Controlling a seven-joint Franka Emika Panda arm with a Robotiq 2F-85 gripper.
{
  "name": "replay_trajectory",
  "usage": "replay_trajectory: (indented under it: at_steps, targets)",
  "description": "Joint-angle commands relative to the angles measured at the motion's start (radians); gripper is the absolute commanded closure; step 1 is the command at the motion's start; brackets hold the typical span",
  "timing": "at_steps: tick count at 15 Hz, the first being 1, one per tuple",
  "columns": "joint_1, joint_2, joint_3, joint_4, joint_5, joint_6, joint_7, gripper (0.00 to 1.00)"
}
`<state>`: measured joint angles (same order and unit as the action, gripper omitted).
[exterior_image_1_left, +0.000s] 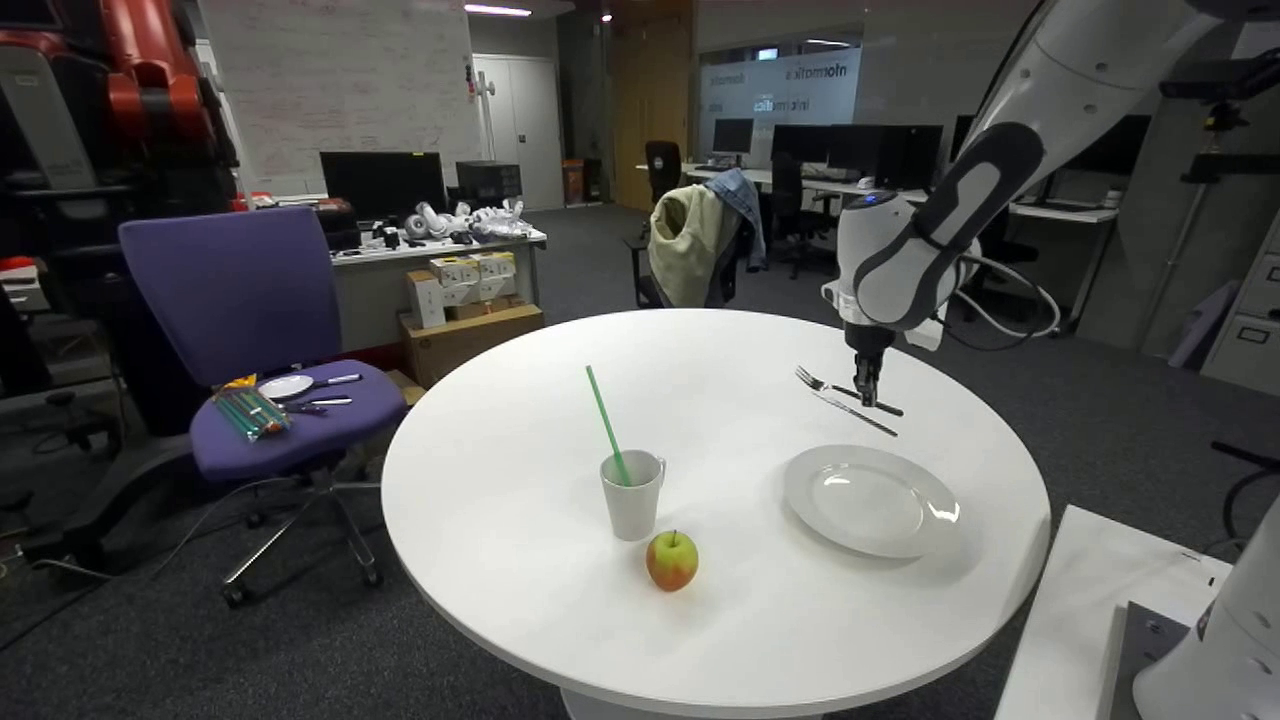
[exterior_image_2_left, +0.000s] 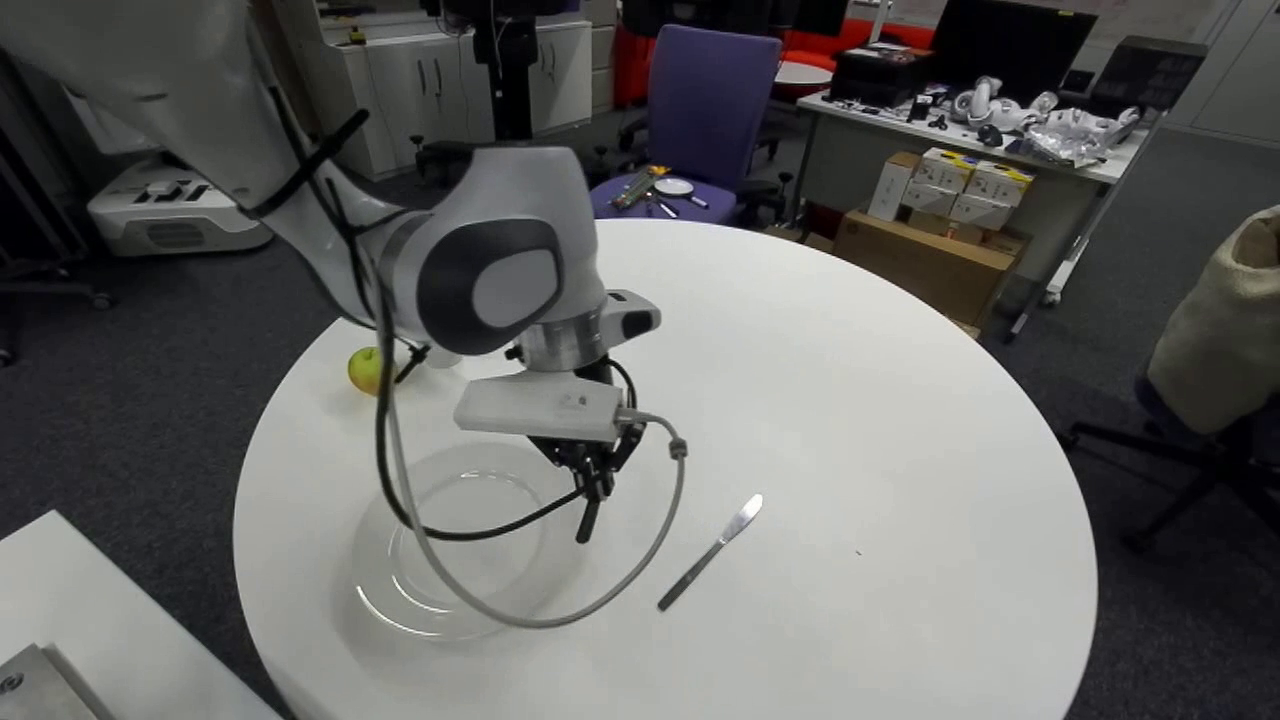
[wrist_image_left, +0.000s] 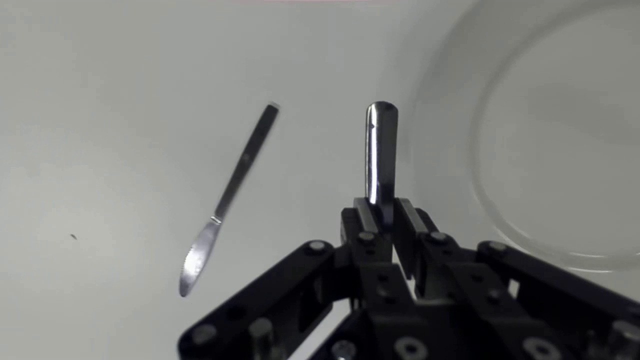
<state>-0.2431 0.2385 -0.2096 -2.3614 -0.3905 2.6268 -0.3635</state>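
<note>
Fingers: clamped on the handle of the fork, one on each side, pinching it across its width. Fork is held off the counter, over the strip between the knife and the plate, inward from the counter's edge nearest the arm's base. Butt of the handle juts out past the fingers; the fork's head shows on the opposite side in an exterior view. Likely reason: a grip partway along the handle keeps the piece roughly balanced, with the tines free of the pads. Exact tilt: cannot tell.

Knife lies on the counter, handle pointing roughly the same way as the fork's, a little askew. Plate sits face up near the edge by the arm's base; no contact with the fork seen.

Mug stands upright, farther from the arm's base. Straw leans in it, presumably propped by the rim because it is much taller than the mug. Apple rests stem up just beside the mug, nearer the counter's edge; its base probably stops it rolling.
</note>
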Motion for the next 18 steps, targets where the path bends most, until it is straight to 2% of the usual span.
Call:
replay_trajectory:
  at_steps: [1,3,6,8,11,18]
  targets:
    - [0.041,-0.184,0.0,-0.252,-0.04,0.108,0.056,0.96]
    - [0.044,-0.233,0.025,-0.33,0.045,0.124,0.047,0.96]
    - [0.054,-0.298,0.056,-0.405,0.239,0.092,0.018,0.96]
    - [0.067,-0.328,0.062,-0.433,0.311,0.088,0.036,0.96]
    - [0.089,-0.338,0.07,-0.436,0.313,0.075,0.088,0.96]
    - [0.132,-0.217,0.111,-0.331,0.273,0.023,0.268,0.96]
